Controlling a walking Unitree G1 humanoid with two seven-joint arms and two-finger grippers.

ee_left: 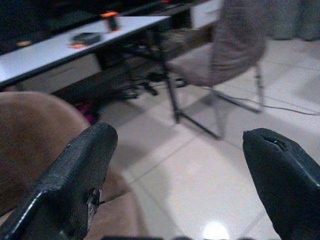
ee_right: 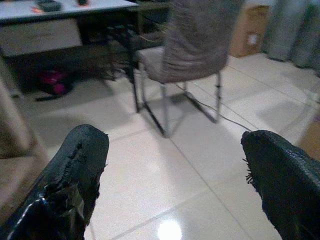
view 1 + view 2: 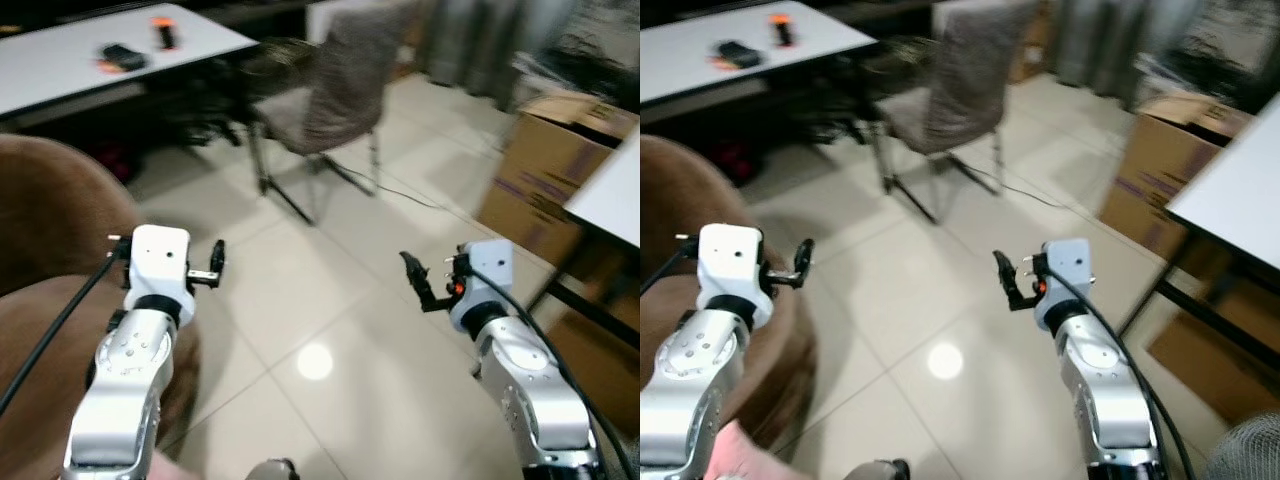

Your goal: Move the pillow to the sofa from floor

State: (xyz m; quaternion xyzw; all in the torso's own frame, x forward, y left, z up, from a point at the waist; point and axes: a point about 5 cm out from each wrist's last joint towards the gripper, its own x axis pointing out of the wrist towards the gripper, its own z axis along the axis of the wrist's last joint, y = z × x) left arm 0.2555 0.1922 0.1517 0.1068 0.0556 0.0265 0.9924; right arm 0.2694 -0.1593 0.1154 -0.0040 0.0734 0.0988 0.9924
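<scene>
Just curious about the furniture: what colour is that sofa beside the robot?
Brown, seen best in the left eye view: the sofa.

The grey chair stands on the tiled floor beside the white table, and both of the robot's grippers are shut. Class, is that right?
Not quite. The grey chair does stand by the white table, but the left gripper and right gripper are both open: each wrist view shows its fingers wide apart, holding nothing.

text: none legible | labels: none | cardboard box (image 3: pixel 560 160) markings: too blurred

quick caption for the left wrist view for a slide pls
Left gripper open above the brown sofa, facing a grey chair and white table across the tiled floor.
</scene>
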